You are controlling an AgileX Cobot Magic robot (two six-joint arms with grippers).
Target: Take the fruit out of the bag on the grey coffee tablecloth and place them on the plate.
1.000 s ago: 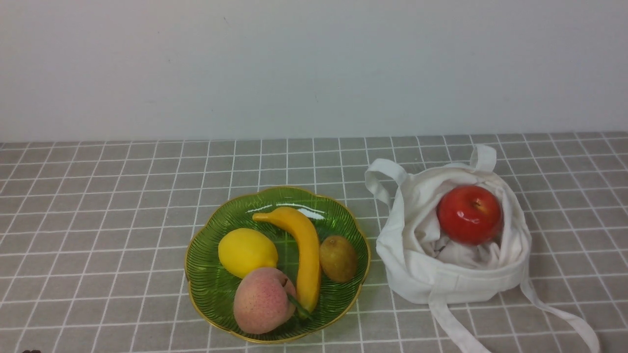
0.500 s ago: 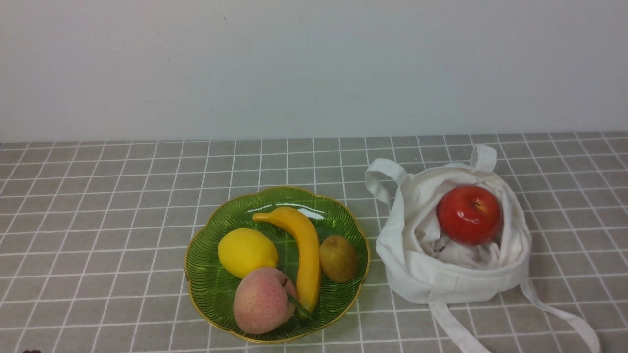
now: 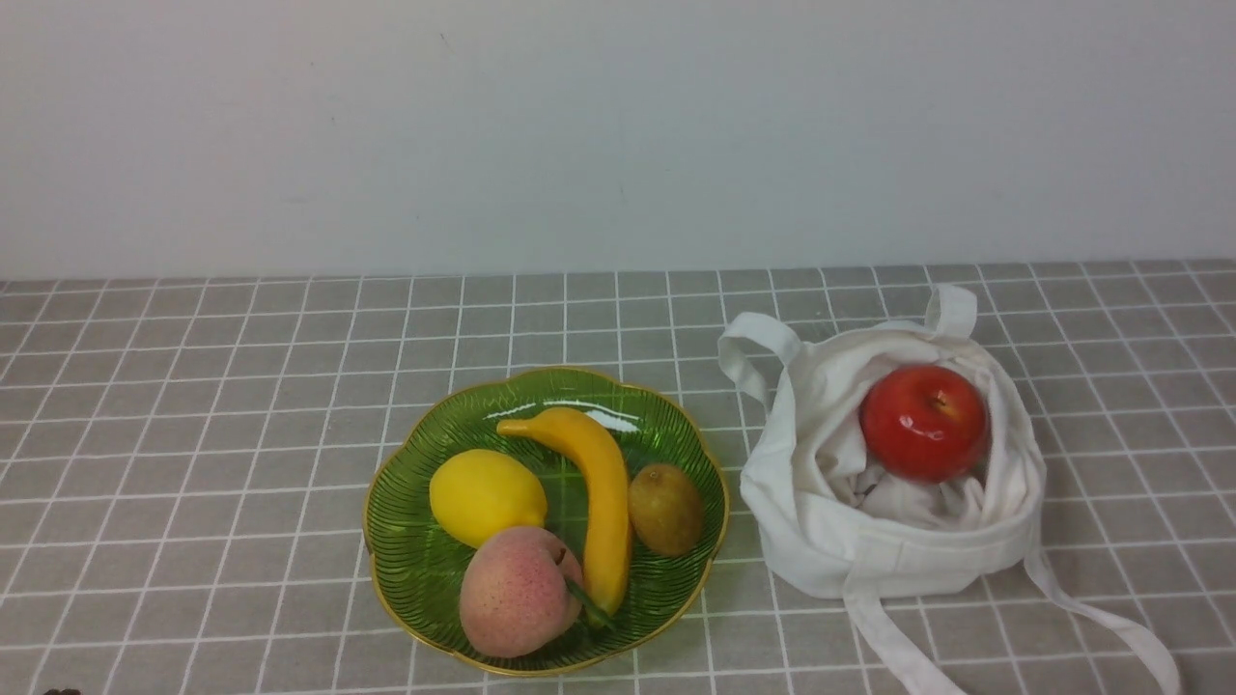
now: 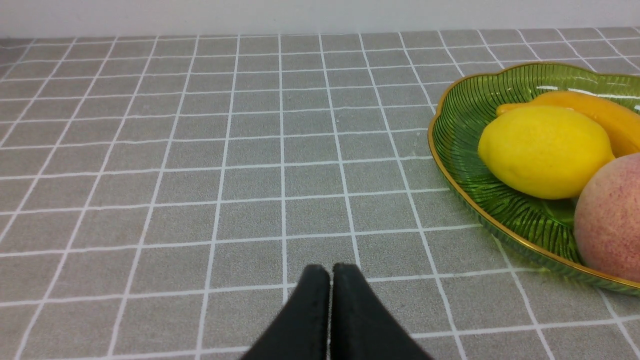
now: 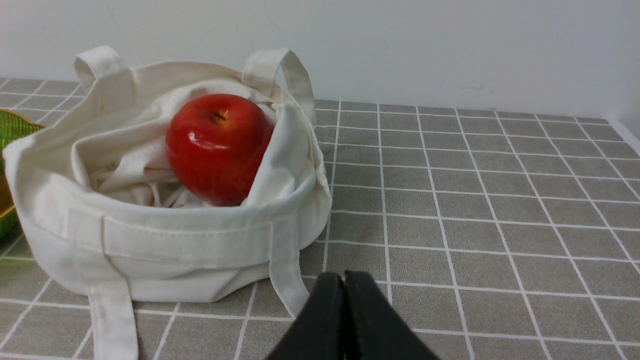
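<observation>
A glossy red apple [image 3: 924,421] sits inside the open white cloth bag [image 3: 888,550] on the right of the grey coffee tablecloth [image 3: 193,434]. The yellow lemon [image 3: 487,496] lies in the green gold-rimmed plate [image 3: 425,579] at centre. My left gripper [image 4: 330,270] is shut and empty, low over the cloth to the left of the plate [image 4: 450,150], with the lemon [image 4: 545,150] in its view. Beside the bag [image 5: 165,245] my right gripper [image 5: 344,276] is shut and empty, with the apple [image 5: 217,147] showing in the bag. Neither gripper shows in the front view.
The plate also holds a yellow banana [image 3: 594,483], a brown kiwi [image 3: 666,509] and a pink peach [image 3: 517,591]. The bag's long straps [image 3: 1101,618] trail toward the front right. A pale wall [image 3: 618,135] bounds the table's far edge.
</observation>
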